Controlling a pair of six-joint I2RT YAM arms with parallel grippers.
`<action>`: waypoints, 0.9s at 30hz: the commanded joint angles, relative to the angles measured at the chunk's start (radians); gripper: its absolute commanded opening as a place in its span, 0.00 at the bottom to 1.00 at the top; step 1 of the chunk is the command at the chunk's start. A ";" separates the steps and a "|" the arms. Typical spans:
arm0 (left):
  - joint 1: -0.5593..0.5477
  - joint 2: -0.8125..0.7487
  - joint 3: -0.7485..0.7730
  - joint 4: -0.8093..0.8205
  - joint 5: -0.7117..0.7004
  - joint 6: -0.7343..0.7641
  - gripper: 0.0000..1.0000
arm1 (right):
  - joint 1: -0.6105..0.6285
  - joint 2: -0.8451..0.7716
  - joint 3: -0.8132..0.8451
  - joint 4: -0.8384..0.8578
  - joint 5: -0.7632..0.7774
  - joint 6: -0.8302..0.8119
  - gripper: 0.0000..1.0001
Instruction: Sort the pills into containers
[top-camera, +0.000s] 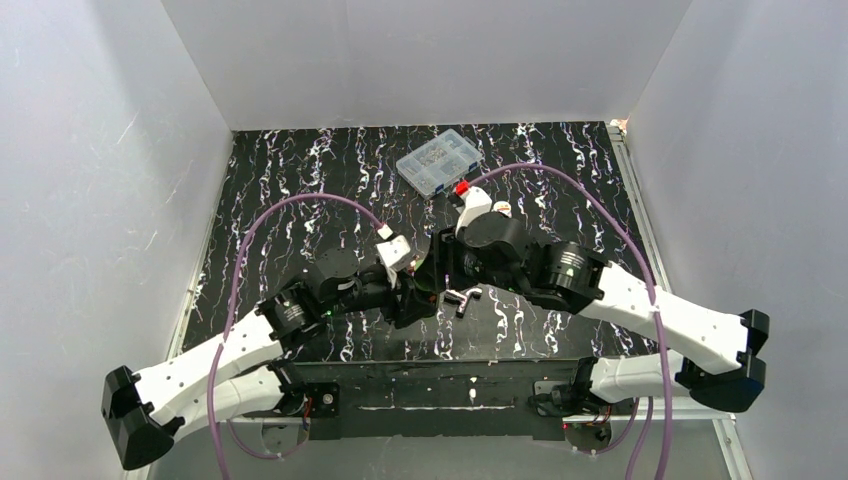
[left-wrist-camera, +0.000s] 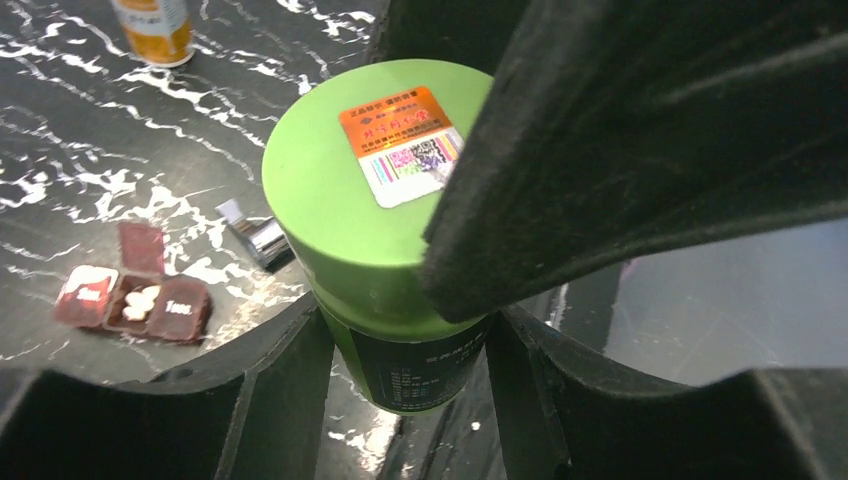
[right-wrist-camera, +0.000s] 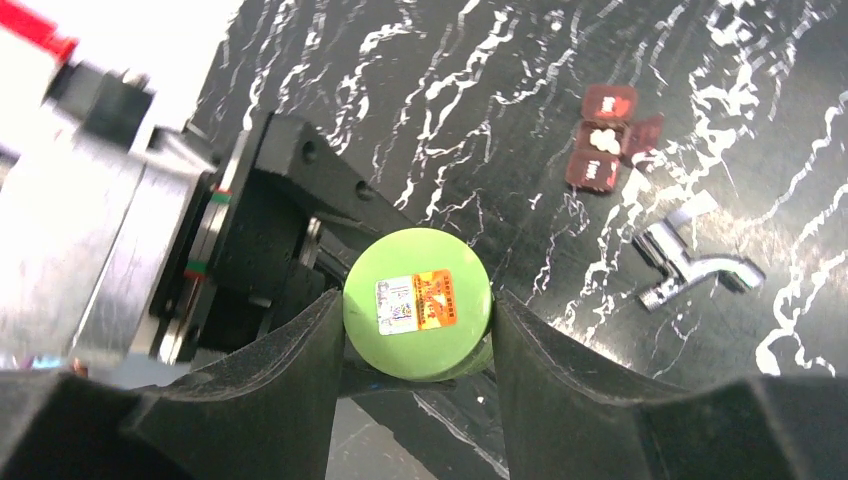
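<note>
The dark bottle with the bright green cap (left-wrist-camera: 370, 190) is held between both grippers at the table's middle. My left gripper (left-wrist-camera: 410, 345) is shut on its dark body. My right gripper (right-wrist-camera: 418, 325) is shut on the green cap (right-wrist-camera: 418, 345), one finger on each side. In the top view the bottle is hidden between the left gripper (top-camera: 412, 292) and the right gripper (top-camera: 442, 268). The amber bottle (left-wrist-camera: 155, 28) stands apart on the table. A small red pill case (right-wrist-camera: 605, 135) lies open with white pills (left-wrist-camera: 143, 300) in it.
A clear compartment box (top-camera: 438, 160) sits at the back of the black marbled table (top-camera: 300, 180). A chrome metal piece (right-wrist-camera: 690, 265) lies near the red case, close to the grippers (top-camera: 460, 297). White walls enclose the table on three sides.
</note>
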 joint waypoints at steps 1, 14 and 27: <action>0.005 0.004 0.107 0.059 -0.140 0.052 0.00 | 0.008 0.086 0.084 -0.242 0.122 0.179 0.19; 0.004 0.024 0.101 0.141 -0.199 0.027 0.00 | 0.028 0.106 0.059 -0.165 0.241 0.264 0.28; 0.005 0.010 0.073 0.165 -0.073 0.073 0.00 | 0.028 0.099 0.138 -0.149 0.192 0.186 0.93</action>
